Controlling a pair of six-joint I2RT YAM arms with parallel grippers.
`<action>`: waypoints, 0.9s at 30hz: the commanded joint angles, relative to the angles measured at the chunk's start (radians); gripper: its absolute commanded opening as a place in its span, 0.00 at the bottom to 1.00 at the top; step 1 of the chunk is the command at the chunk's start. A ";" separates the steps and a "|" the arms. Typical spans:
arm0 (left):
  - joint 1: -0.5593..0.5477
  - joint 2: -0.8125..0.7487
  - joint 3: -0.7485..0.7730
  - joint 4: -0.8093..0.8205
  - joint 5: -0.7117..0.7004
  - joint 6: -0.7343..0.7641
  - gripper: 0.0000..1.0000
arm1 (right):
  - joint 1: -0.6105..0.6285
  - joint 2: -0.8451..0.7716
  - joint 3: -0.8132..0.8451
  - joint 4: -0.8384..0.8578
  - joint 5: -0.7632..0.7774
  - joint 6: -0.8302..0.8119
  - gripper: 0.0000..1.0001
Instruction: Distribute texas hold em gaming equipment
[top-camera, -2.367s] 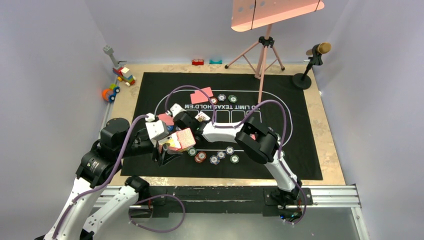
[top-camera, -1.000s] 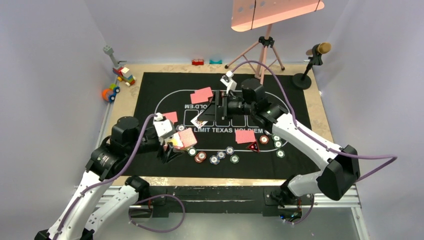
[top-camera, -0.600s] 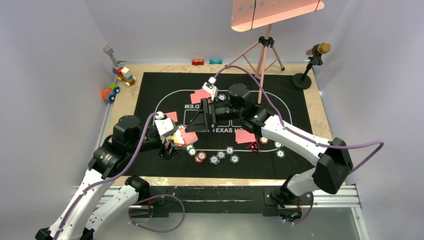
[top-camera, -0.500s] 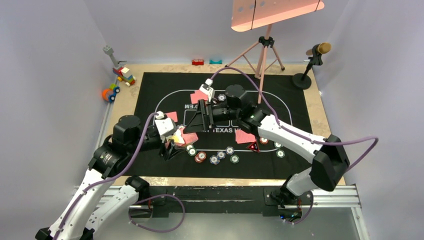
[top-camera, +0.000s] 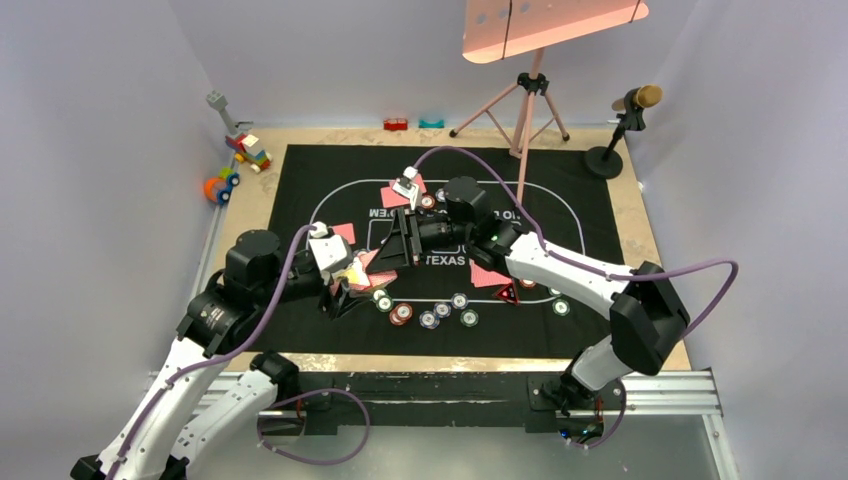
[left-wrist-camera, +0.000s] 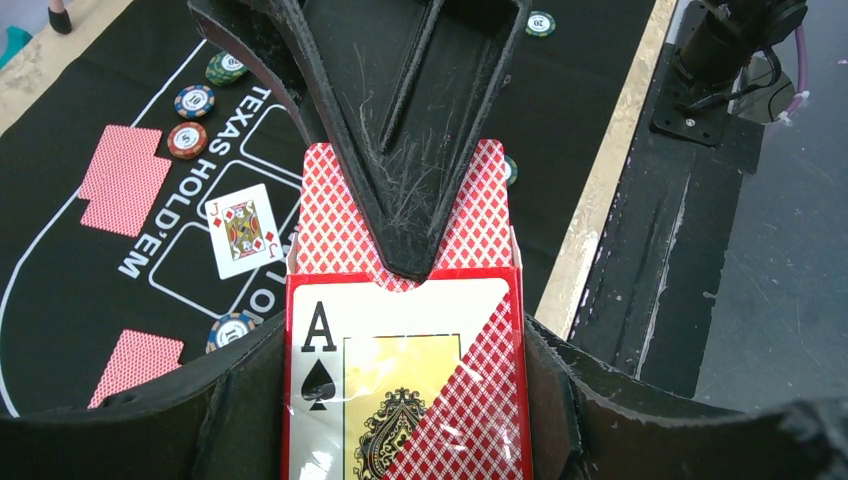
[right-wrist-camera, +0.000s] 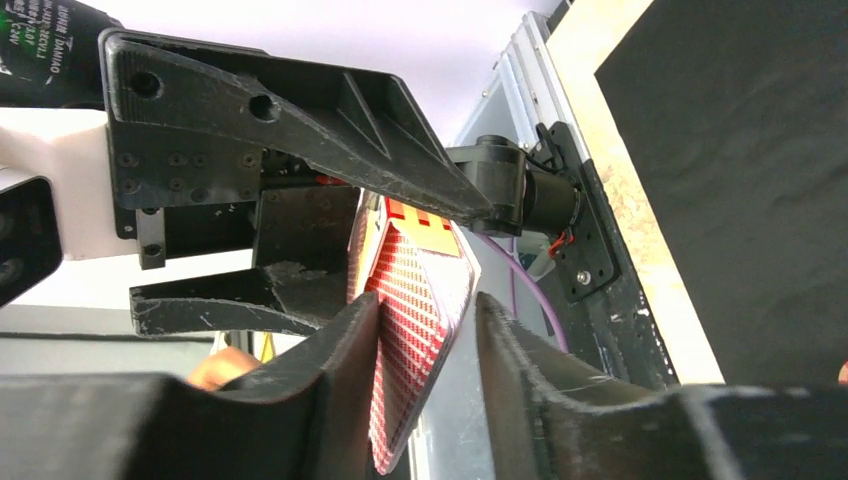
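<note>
**A:** Where is the deck (left-wrist-camera: 400, 400)?

**B:** Off the surface, clamped by its sides in the left fingers (left-wrist-camera: 230, 410), its top card (left-wrist-camera: 480, 220) sticking up out of the pack.

**A:** And the right fingers (right-wrist-camera: 300, 400)?

**B:** Narrowly parted around that card's free end, gripping nothing yet. I judge it light, thin, slick and bendy; pinch flat on both faces near the end, gently, or it bows. Other cards (left-wrist-camera: 125, 180) lie on the black mat (top-camera: 590, 200) below.

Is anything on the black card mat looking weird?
One playing card lies face up, a red jack, slightly tilted; the other loose red-backed cards on the black mat lie face down.
</note>
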 joint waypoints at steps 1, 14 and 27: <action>0.006 -0.010 0.024 0.076 0.015 0.017 0.11 | 0.000 -0.014 -0.011 0.051 -0.037 0.018 0.37; 0.006 -0.024 0.044 0.072 0.022 -0.008 0.09 | -0.050 -0.085 -0.043 -0.049 -0.029 -0.049 0.35; 0.006 -0.034 0.052 0.074 0.030 -0.031 0.08 | -0.088 -0.119 -0.015 -0.166 -0.020 -0.125 0.38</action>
